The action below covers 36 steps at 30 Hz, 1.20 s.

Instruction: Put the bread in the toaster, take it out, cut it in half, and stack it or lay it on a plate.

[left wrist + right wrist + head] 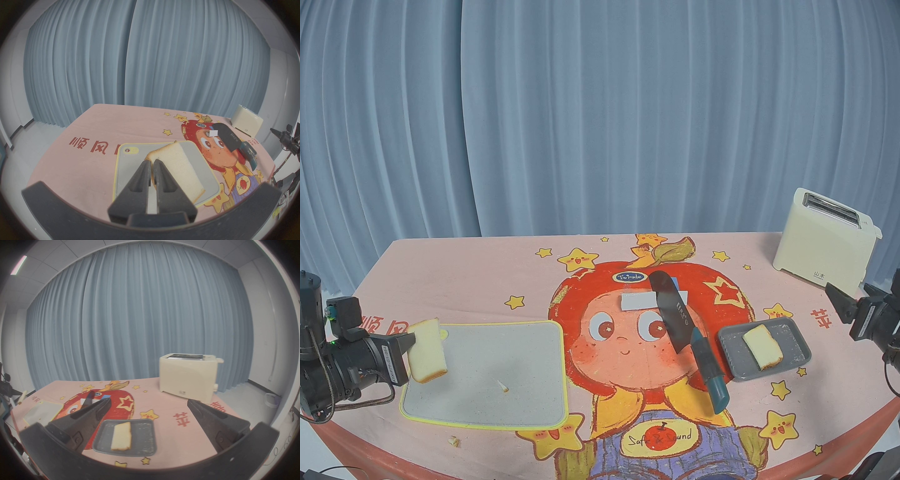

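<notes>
My left pincer [153,165] is clamped on the bread half [181,170] over the board [128,178]; it looks soft and light, so I'd pinch gently at the crust.

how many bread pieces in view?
2. The first slice sits in the left pincer over the cutting board's left end. The second slice lies on the grey plate, right of the knife. The toaster could hide more.
</notes>
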Available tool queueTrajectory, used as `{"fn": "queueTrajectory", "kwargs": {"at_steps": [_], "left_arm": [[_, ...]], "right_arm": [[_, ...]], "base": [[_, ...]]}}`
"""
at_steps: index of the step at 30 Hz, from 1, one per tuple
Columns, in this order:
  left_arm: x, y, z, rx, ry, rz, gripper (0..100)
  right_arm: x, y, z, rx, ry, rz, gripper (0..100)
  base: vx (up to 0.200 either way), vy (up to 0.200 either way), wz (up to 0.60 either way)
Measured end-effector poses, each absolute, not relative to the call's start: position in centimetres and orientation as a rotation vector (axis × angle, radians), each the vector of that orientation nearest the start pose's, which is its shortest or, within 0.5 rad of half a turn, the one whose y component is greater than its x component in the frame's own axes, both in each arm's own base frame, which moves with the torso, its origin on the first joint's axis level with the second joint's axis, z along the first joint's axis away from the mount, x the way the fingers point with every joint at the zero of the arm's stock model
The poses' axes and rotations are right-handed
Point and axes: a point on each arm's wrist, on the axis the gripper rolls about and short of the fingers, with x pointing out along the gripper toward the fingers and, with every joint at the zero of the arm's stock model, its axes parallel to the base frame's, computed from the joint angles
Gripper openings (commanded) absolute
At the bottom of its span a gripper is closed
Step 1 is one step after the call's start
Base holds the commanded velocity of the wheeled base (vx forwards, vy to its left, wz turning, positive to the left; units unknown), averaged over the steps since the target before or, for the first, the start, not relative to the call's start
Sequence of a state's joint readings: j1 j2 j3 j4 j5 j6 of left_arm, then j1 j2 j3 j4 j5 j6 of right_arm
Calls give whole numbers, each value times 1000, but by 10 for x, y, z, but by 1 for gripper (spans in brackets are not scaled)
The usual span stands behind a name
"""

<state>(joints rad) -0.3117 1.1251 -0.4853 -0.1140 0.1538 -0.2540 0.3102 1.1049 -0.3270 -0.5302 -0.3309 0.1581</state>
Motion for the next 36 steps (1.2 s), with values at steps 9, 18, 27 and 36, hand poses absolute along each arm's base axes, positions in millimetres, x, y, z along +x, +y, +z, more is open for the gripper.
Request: {"fn": "queueTrajectory", "kwargs": {"at_steps": [9, 18, 27, 36], "left_arm": [[135, -42, 181, -103, 499, -131, 0], [138, -43, 196, -96, 442, -148, 0], [137, -43, 199, -91, 428, -163, 0], [131, -42, 204, -104, 397, -192, 0]], "right_arm": [[103, 9, 172, 43, 149, -171, 100], [51, -1, 152, 62, 20, -177, 100], [10, -3, 111, 26, 62, -165, 100], [-13, 3, 90, 18, 41, -64, 100]], "base": [[0, 0, 0], [0, 0, 0], [0, 0, 0], [0, 0, 0]]}}
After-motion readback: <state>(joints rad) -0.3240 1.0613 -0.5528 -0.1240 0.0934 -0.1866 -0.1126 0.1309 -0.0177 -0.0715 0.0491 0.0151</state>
